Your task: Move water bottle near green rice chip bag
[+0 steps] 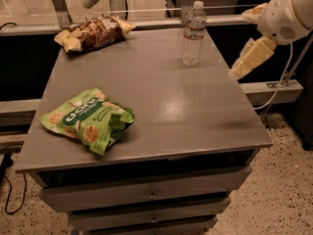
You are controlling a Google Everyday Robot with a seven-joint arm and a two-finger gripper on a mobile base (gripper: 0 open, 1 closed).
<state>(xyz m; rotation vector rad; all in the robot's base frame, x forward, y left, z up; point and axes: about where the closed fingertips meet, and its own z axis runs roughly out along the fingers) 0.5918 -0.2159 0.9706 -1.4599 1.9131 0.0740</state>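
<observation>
The water bottle (193, 33) stands upright near the far right corner of the grey table (195, 106). It is clear, with a white cap and a label band. The green rice chip bag (88, 119) lies flat near the table's front left. My gripper (250, 58) hangs on the white arm at the right, just past the table's right edge. It is to the right of the bottle, a little lower in the frame, and apart from it. It holds nothing that I can see.
A brown-and-yellow snack bag (93, 32) lies at the table's far left corner. A metal rail (146, 22) runs behind the table. Drawers (151, 195) sit under the tabletop. A cable (12, 190) trails on the speckled floor at the left.
</observation>
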